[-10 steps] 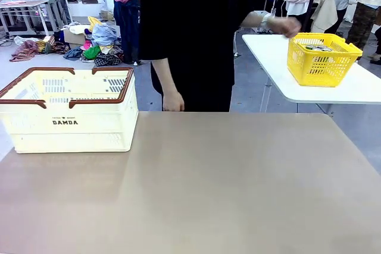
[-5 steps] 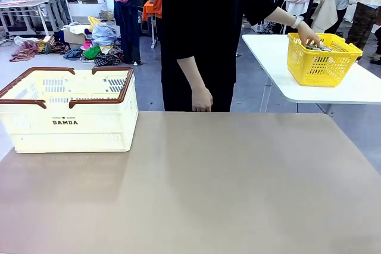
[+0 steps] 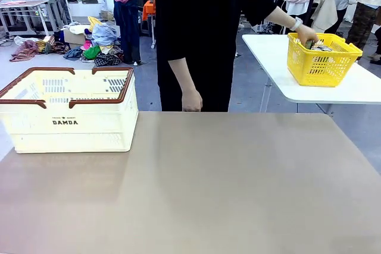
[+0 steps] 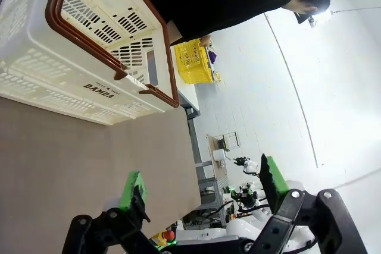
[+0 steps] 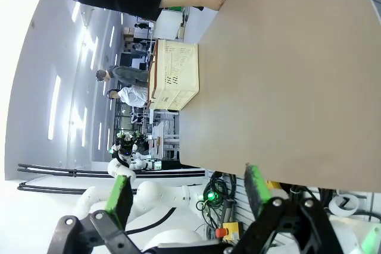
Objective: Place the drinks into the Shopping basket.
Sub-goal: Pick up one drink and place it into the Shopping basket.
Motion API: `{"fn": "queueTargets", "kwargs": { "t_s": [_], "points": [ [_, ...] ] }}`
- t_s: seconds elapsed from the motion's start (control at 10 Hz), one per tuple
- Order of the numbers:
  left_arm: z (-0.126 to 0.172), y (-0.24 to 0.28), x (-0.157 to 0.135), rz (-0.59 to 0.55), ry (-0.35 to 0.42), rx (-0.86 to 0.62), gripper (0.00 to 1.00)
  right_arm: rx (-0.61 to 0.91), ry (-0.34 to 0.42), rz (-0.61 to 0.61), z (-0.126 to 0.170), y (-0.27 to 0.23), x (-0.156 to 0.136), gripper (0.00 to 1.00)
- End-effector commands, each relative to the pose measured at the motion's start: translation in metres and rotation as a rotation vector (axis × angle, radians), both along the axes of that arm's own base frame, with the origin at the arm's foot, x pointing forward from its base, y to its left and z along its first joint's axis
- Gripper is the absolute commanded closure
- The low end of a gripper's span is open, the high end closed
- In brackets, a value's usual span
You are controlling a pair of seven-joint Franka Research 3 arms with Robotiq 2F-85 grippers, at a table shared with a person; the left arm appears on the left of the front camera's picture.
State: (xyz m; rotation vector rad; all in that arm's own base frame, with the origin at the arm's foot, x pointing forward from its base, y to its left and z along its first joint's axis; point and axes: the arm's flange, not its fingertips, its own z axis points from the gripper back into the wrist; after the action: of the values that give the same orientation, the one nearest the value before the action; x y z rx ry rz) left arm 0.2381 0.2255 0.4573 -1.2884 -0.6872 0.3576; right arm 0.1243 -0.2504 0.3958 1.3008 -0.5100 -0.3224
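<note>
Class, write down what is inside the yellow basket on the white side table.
A person's hand reaches into the yellow basket. A few silvery items show at its rim; its walls hide whatever lies lower.

- Counter [image 3: 208,188]: flat brown top; open passage from the Shopping basket [image 3: 68,111] rightward to the edge, and along the whole near side in front of it.
- Shopping basket: far-left corner; walls bar any low sweep there; mouth open upward.
- Person's hand [image 3: 191,100]: hangs at the far edge, right of the Shopping basket, well apart from it.
- Yellow basket [image 3: 321,57]: far right of the Shopping basket, on a separate white table [image 3: 357,90].
</note>
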Motion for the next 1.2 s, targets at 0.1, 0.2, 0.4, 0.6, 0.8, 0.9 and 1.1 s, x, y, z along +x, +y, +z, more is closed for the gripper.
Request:
{"fn": "queueTargets", "kwargs": {
  "t_s": [0.1, 0.2, 0.4, 0.6, 0.8, 0.9, 1.1],
  "points": [
    [0.0010, 0.0024, 0.0009, -0.002, -0.024, -0.004, 0.00, -0.001, -0.033, -0.009, 0.0028, -0.0013, -0.0055, 0.00],
    [0.0010, 0.0024, 0.0009, -0.002, -0.024, -0.004, 0.00, -0.001, -0.033, -0.009, 0.0028, -0.0013, -0.0055, 0.00],
    [0.0010, 0.0024, 0.0009, -0.002, -0.024, -0.004, 0.00, -0.001, -0.033, -0.009, 0.0028, -0.0013, -0.0055, 0.00],
    [0.0010, 0.0024, 0.0009, -0.002, -0.024, -0.004, 0.00, -0.001, -0.033, -0.009, 0.0028, -0.0013, -0.0055, 0.00],
    [0.0010, 0.0024, 0.0009, -0.002, -0.024, -0.004, 0.00, -0.001, -0.033, -0.009, 0.0028, -0.0013, -0.0055, 0.00],
    [0.0010, 0.0024, 0.0009, -0.002, -0.024, -0.004, 0.00, -0.001, -0.033, -0.009, 0.0028, -0.0013, -0.0055, 0.00],
    [0.0010, 0.0024, 0.0009, -0.002, -0.024, -0.004, 0.00, -0.001, -0.033, -0.009, 0.0028, -0.0013, -0.0055, 0.00]
  ]
}}
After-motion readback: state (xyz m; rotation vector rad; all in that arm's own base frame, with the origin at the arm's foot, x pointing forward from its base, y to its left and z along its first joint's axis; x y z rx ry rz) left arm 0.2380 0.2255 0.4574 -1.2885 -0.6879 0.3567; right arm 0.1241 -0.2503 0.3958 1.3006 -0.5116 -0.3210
